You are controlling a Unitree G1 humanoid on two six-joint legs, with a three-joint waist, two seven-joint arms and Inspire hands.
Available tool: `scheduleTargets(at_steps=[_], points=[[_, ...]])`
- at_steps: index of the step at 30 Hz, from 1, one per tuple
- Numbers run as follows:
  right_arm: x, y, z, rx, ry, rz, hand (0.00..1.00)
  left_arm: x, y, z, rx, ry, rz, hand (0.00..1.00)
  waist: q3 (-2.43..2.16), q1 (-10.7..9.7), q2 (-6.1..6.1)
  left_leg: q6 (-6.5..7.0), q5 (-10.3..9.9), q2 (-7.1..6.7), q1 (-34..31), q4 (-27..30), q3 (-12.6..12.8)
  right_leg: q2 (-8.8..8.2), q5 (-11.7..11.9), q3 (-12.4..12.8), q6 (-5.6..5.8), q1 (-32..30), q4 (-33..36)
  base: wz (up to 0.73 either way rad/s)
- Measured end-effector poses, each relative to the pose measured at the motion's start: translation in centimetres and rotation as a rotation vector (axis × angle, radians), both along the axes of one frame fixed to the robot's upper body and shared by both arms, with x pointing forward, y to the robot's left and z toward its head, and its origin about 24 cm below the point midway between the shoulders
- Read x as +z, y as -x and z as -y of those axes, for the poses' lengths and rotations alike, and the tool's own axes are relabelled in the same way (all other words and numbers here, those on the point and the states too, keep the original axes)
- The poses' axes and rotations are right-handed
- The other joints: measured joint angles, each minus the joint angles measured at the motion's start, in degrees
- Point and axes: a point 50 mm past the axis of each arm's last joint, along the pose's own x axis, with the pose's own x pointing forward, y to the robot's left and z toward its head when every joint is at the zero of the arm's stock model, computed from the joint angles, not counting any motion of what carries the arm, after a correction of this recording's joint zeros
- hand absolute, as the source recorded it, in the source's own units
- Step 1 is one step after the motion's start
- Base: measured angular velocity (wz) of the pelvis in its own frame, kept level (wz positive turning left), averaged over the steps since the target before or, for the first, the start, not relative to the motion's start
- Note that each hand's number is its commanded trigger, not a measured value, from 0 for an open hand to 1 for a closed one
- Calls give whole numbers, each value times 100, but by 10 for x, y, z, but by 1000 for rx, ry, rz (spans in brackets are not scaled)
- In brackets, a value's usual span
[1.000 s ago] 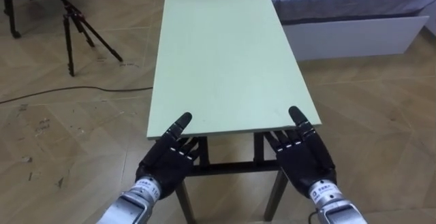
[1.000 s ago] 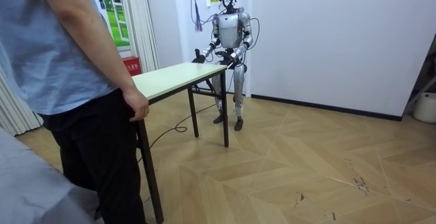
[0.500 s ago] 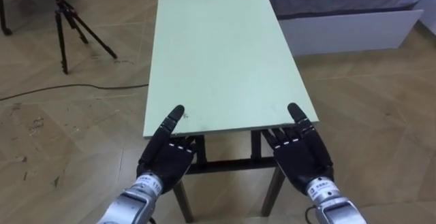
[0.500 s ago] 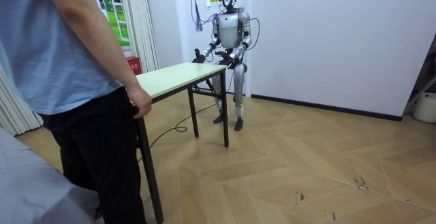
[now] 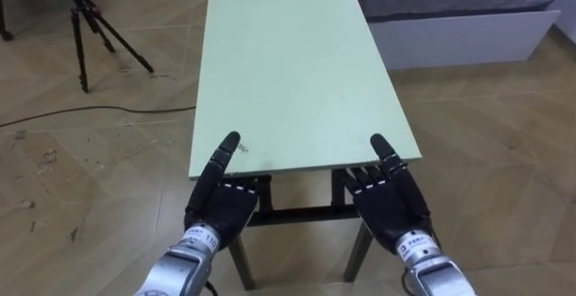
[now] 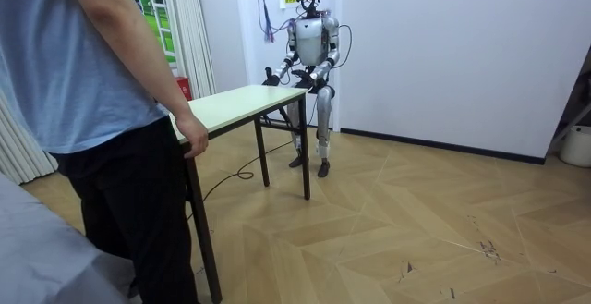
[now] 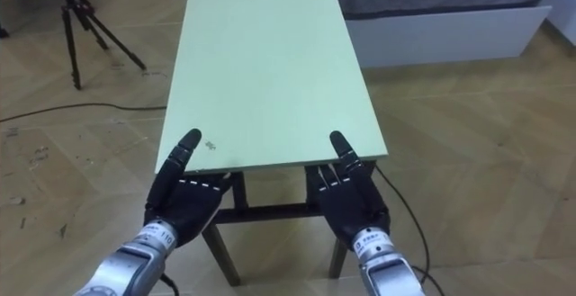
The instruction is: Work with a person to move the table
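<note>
The left hand [image 5: 223,208] is reaching up to the near short edge of the table [image 5: 288,62], close to its left corner. The front part of that hand is passing under the tabletop and out of sight, so how far it is closing on the board cannot be told. Its thumb is lying straight along the top surface, pointing away from the robot. The right hand [image 5: 389,204] is sitting the same way near the right corner, palm turned up below the edge, thumb resting flat on top, how far it is closing likewise unclear. Both forearms are coming in low and are being cut off by the lower border of the eye views.

The pale green table is stretching lengthwise away from the robot, its far end running out of the eye views. In the room view the robot is standing upright at one short end with both arms held forward. A person [image 6: 92,110], cut off at the shoulders, is holding the opposite end with one hand [image 6: 192,136]. A tripod [image 5: 85,26] is standing off to the left and a white bed base [image 5: 459,35] to the right.
</note>
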Motion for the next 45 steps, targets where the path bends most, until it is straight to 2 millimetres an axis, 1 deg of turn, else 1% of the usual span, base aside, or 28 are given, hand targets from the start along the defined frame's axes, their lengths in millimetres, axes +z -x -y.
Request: scheduleTargets(at_steps=[1,2,3,8,12,15,16,17,18,19,20,29,40,45], points=[[0,0,-1,1,1,2,92,0,0,0,1,2,8,65,3,0,-6,0,0,0,0,0,0,0,0,0,0,-1,-1,0],[0,0,-2,4,1,4,100,0,0,0,2,2,11,79,5,1,-9,0,0,-1,-2,1,-3,0,0,-1,0,0,-2,0],[0,0,-2,5,1,3,100,0,0,0,3,2,12,100,6,1,-10,0,0,-1,-3,1,-4,-1,0,-1,0,0,-2,0],[-4,1,-1,0,9,-27,100,0,0,3,3,10,13,100,8,1,-14,0,0,2,-55,8,-34,-6,0,-40,1,-22,-12,3],[-11,-2,-2,5,33,-105,100,-7,3,4,-1,0,-23,100,19,20,-29,-1,0,-8,-101,17,-33,-14,-1,-73,1,-85,-7,0],[-14,-5,-5,32,74,-126,100,-13,6,4,-2,-7,-54,100,25,17,-39,-1,1,-23,-43,-46,-78,-39,-2,-82,3,-91,22,-5],[-14,-5,-8,55,95,-113,100,-14,6,2,8,-15,-62,100,45,7,-70,-1,1,-34,27,-79,-191,-41,-2,-85,3,-92,99,-15],[-14,-5,-9,64,103,-115,100,-15,7,1,11,-20,-67,100,46,5,-87,-1,1,-40,63,-104,-267,-39,-2,-96,3,-86,128,-14],[-16,-3,-10,69,105,-122,100,-16,7,0,9,-29,-73,100,59,-4,-132,-1,1,-57,101,-121,-329,-41,-2,-114,2,-50,124,-3],[-16,-3,-10,68,105,-121,100,-16,7,0,6,-25,-73,100,68,-21,-157,-1,1,-100,115,-125,-328,-47,-1,-112,2,-9,78,0],[-16,-3,-9,68,107,-121,100,-15,7,1,6,-24,-72,100,66,-21,-159,-1,1,-106,116,-125,-329,-52,-2,-111,2,-6,77,4],[-16,-4,-8,78,128,-118,100,-16,4,1,-14,-45,-77,100,63,1,-151,-1,1,-119,124,-146,-331,-68,-2,-87,3,53,-61,0],[-17,-3,-5,83,132,-121,100,-20,5,1,-24,-40,-86,100,35,8,-69,-2,2,-129,170,-203,-331,-44,-4,-116,6,106,-122,0],[-18,-1,-5,91,136,-129,100,-23,7,1,-29,-48,-90,100,37,11,-43,-2,2,-129,241,-225,-319,-48,-4,-118,7,171,-124,0]])
